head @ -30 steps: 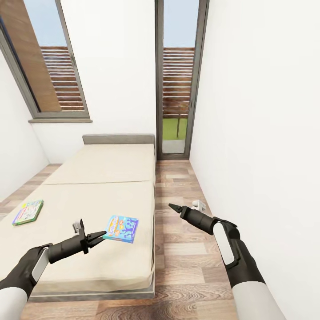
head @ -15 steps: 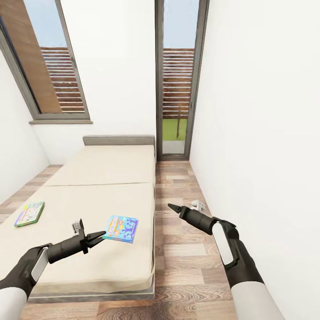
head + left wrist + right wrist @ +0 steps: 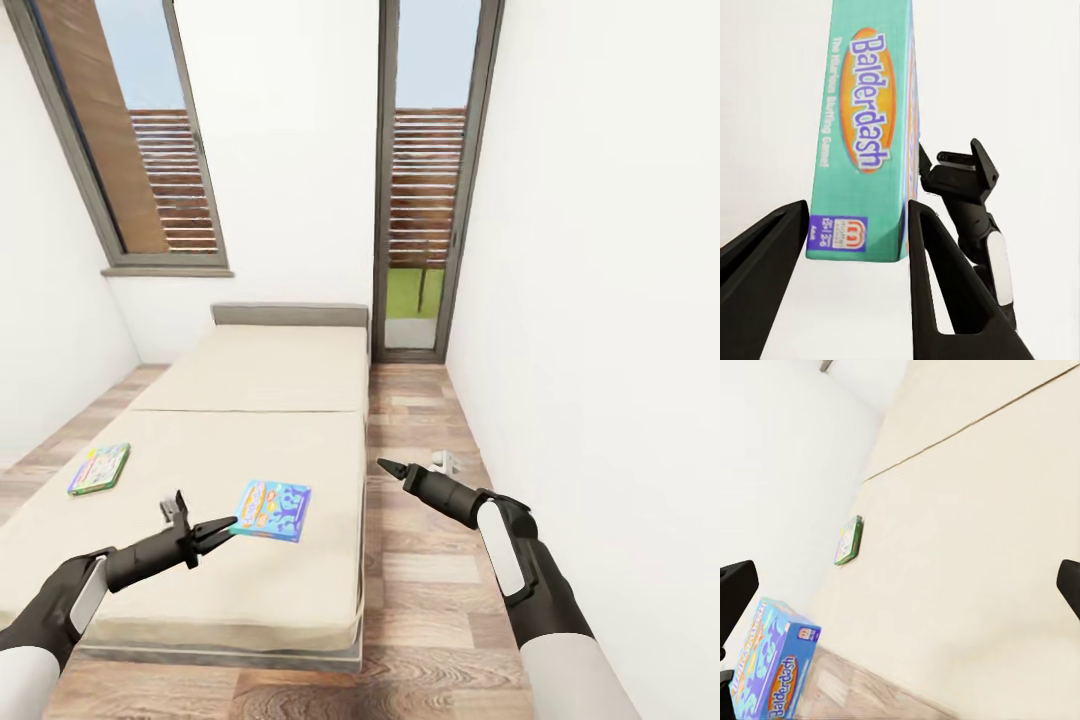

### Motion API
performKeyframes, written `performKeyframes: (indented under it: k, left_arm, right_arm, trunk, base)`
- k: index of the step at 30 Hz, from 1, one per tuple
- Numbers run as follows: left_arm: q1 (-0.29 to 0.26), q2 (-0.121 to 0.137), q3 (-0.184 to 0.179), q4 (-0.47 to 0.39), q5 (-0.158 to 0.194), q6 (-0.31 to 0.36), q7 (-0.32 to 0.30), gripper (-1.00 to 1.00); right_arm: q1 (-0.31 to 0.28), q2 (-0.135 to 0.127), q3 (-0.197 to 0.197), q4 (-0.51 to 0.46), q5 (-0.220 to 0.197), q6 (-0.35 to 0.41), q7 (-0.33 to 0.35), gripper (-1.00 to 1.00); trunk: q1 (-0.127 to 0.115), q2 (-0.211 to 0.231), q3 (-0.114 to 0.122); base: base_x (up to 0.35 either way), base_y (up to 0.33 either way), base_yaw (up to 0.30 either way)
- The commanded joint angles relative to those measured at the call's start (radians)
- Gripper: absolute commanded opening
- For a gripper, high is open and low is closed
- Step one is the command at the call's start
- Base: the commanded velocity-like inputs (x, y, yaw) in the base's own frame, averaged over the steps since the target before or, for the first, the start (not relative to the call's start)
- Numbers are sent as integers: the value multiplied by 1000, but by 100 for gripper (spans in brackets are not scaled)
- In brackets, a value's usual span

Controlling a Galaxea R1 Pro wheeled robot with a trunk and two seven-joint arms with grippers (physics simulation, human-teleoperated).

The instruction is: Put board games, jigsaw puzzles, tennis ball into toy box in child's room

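Observation:
My left gripper is shut on the blue board game, holding it by one edge just above the near part of the bed. In the left wrist view the box's teal "Balderdash" side sits between the two fingers. A green-bordered board game lies flat on the bed's left side and also shows in the right wrist view. My right gripper hangs open over the floor to the right of the bed, holding nothing. The table and toy box are out of view.
A strip of wood-plank floor runs between the bed and the white wall on the right. A tall glass door with brown shutters stands behind the bed. A window is at the back left.
The camera has moved, so the bed, window and door sit further right in the picture. Both arms and the blue board game keep the same pose relative to me.

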Motion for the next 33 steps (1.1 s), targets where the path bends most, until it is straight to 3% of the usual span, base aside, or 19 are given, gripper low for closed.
performKeyframes:
  k: [1, 8, 21, 33]
  left_arm:
    - [-1, 0, 0, 1, -1, 9, -11, -100]
    - [0, 12, 0, 1, 0, 9, -48, -100]
    - [0, 20, 0, 1, 1, 7, -51, -100]
    - [1, 22, 0, 1, 1, 7, -51, -100]
  right_arm:
    - [-1, 1, -4, -1, -2, 8, 3, 100]
    - [-1, 1, -4, 0, -4, -24, 3, 100]
    - [-1, 1, 8, 4, -5, -56, 1, 100]
    - [-1, 1, 37, 4, -5, -59, 1, 100]
  trunk:
    - [0, -1, -1]
    - [0, -1, -1]
    - [-50, 90, 40]
    - [-96, 174, 77]
  base:
    - [0, 0, 284]
    - [0, 0, 288]
    - [0, 0, 280]
    - [0, 0, 30]
